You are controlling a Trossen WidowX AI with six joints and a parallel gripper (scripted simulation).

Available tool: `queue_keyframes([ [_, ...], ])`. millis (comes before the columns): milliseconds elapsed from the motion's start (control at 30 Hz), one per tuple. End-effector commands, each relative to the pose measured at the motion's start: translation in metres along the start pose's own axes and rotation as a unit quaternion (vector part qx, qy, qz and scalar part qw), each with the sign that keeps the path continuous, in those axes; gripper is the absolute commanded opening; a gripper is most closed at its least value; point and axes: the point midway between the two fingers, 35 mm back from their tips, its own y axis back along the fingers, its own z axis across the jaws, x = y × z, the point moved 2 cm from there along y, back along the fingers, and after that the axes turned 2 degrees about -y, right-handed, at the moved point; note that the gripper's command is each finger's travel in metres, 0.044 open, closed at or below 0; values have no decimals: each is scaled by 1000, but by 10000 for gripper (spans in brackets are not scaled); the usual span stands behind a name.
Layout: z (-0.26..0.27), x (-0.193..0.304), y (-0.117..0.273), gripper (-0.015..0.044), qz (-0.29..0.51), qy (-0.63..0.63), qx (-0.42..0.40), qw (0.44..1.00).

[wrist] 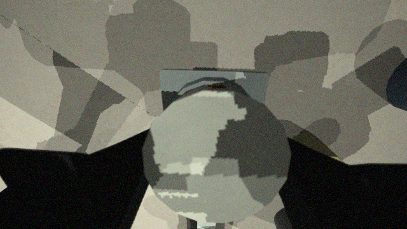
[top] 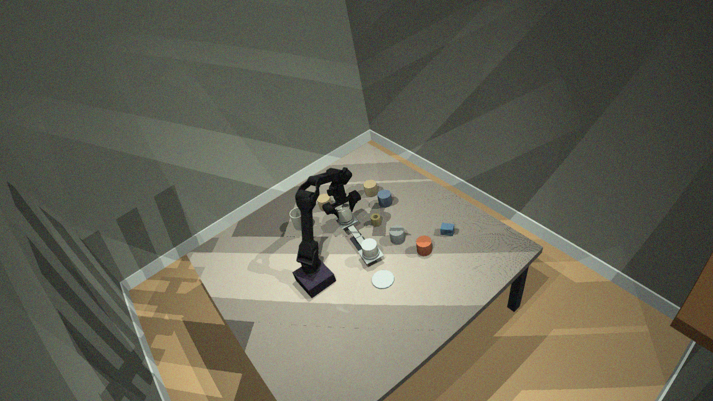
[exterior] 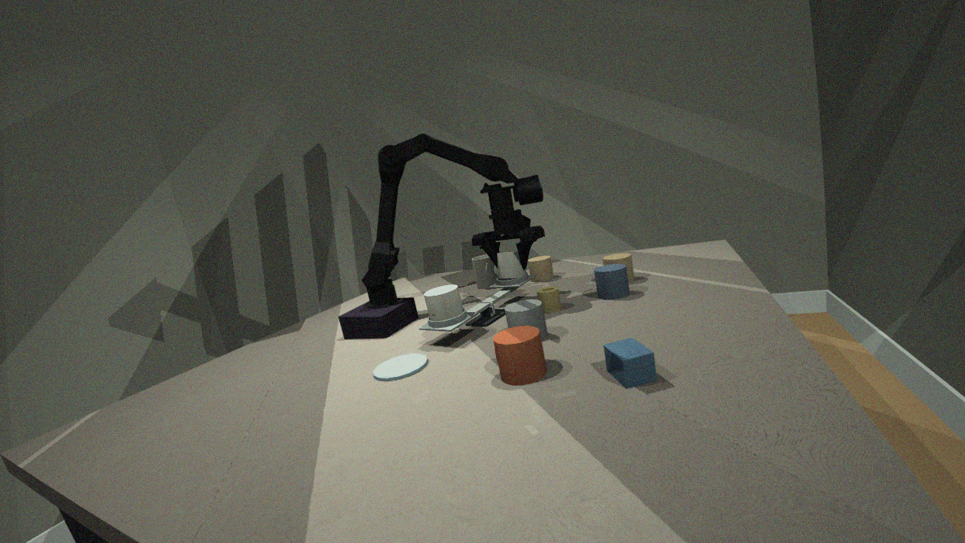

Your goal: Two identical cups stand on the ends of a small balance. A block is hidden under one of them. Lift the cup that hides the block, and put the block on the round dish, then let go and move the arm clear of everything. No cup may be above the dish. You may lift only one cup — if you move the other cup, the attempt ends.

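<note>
My gripper (top: 345, 212) (exterior: 510, 266) (wrist: 213, 131) is shut on the far white cup (top: 345, 216) (exterior: 509, 262) (wrist: 203, 133), with a finger on each side. This cup is upright at the raised far end of the balance (top: 356, 238) (exterior: 488, 305) (wrist: 257, 84); how far it is off the pan is hard to tell. A small dark red patch shows below its edge in the wrist view; the block is otherwise hidden. The other white cup (top: 369, 248) (exterior: 443, 305) stands on the lowered near end. The round dish (top: 382, 279) (exterior: 400, 366) bears nothing.
An olive ring (top: 375, 219) (exterior: 549, 299) and a grey cylinder (top: 397, 235) (exterior: 527, 320) stand beside the balance. An orange cylinder (top: 423, 245) (exterior: 519, 355) and blue box (top: 447, 229) (exterior: 629, 362) lie further right. A blue cylinder (top: 384, 199) (exterior: 611, 282), tan cylinders and a pale open container (top: 295, 216) stand around the far end.
</note>
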Motion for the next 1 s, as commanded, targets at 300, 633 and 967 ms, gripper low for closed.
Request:
queue_keyframes([
  [300,-3,-5,20,0,-10,0,7,1000],
  [633,-3,-5,33,0,-10,0,7,1000],
  [967,-2,-4,46,0,-10,0,7,1000],
])
